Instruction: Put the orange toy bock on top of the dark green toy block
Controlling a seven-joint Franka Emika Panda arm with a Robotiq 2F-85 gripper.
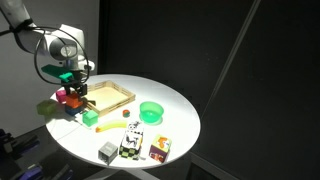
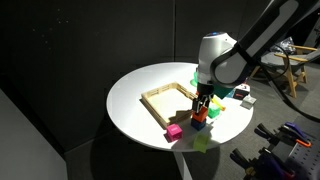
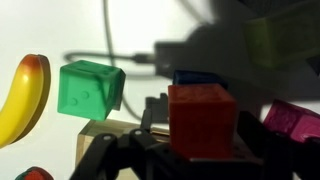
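Orange block [image 3: 200,120] at pincer [image 2: 203,104], not yet gripped, green cube [image 3: 92,88] and banana [image 3: 25,95] beside

Wooden tray [image 1: 108,97], green bowl [image 1: 151,112] — white round table [image 1: 180,125], pink block [image 2: 174,131].

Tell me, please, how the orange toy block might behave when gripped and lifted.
The orange toy block looks rigid and flat-sided, so it probably won't deform or roll. Its surface appears smooth, so it may slip slightly.

obstacles: wooden tray [image 2: 165,100], pink block [image 2: 175,131] flank orange block [image 3: 200,118] | free: table [image 1: 180,118] beyond tray, apparently
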